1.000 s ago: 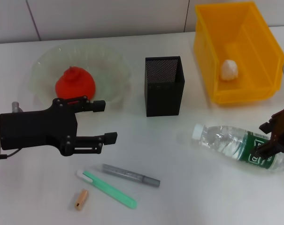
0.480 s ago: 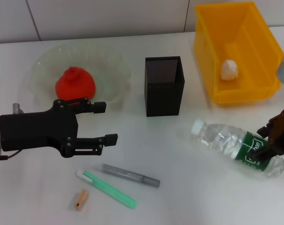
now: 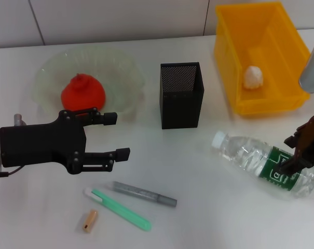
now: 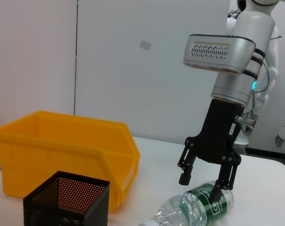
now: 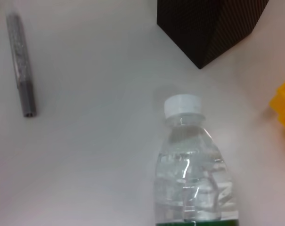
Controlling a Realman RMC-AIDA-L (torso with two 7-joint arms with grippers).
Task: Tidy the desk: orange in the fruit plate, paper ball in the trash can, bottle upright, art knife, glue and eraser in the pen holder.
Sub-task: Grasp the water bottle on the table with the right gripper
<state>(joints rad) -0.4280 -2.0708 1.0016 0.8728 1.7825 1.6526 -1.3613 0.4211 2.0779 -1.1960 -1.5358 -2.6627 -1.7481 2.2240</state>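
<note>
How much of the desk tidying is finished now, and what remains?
Done: the orange lies in the plate, and the paper ball is in the bin. In hand: the right pincer is at the label end of the lying bottle. Left: standing the bottle up, then the grey stick, green stick and eraser into the holder. The left pincer hovers open.

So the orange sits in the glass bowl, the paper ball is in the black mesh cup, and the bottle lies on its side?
Not quite. The paper ball is in the yellow bin, not the mesh cup, as the head view shows. The orange is in the bowl, and the bottle lies sideways.
</note>
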